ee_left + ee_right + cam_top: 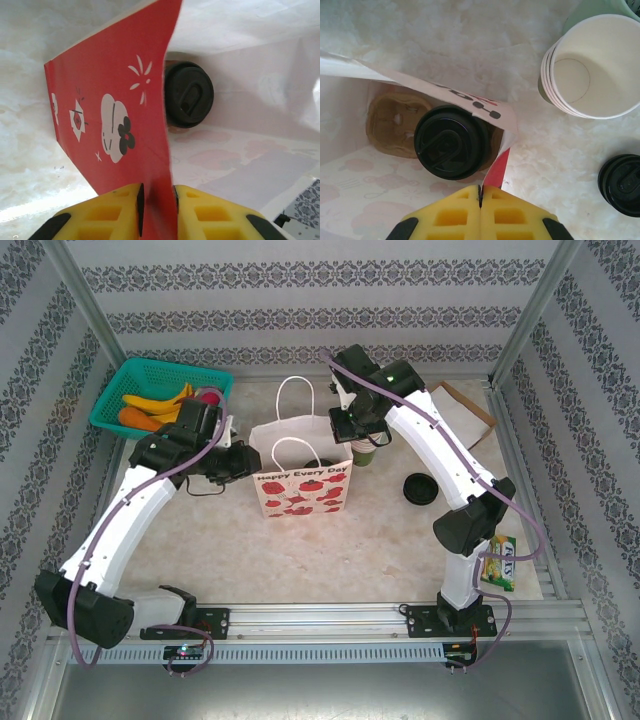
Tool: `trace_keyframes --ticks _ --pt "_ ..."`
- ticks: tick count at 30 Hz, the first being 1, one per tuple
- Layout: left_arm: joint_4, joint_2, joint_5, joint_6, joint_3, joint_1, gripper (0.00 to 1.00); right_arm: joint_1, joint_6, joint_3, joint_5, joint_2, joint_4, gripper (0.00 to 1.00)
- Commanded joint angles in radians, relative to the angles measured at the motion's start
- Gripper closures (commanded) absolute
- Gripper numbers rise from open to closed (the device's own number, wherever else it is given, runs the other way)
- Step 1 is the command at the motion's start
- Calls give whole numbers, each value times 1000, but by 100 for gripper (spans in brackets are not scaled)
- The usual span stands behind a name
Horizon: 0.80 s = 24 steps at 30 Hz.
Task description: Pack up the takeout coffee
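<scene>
the left gripper [157, 200] straddles the red side panel of the paper bag [110, 100] at its left end; whether it pinches the panel or sits loose i cannot tell. inside, toward the bag's right end, the takeout coffee [452, 142] stands upright in a brown carrier [390, 120], long axis vertical, black lid up (packing looks nearly done). the right gripper [480, 197], closed on the rim of the bag's right side panel, is beside the coffee, the nearer arm. a stack of cups [590, 70] stands outside, further right.
</scene>
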Motion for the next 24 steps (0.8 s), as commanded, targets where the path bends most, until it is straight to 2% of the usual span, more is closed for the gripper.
trace_keyframes --ticks 1,4,7,13,17,18,24 --pt "-16 14 -55 37 38 -2 69 -7 -10 24 25 -10 -32 88" --pt "-29 25 -47 59 72 0 63 -18 -17 18 53 -48 -22 75" --pt "-36 19 -41 97 98 4 52 -53 -24 -29 74 -90 32 60" --pt "151 -110 -158 102 14 6 20 -121 -15 -245 63 -166 281 54" --pt "251 -162 -291 48 -42 5 3 -168 15 -279 100 -120 351 51" --pt "264 -167 -322 29 -51 5 1 -174 5 -269 119 -98 351 51" --pt "328 -187 -436 -59 -106 7 0 -181 -18 -174 234 28 314 51"
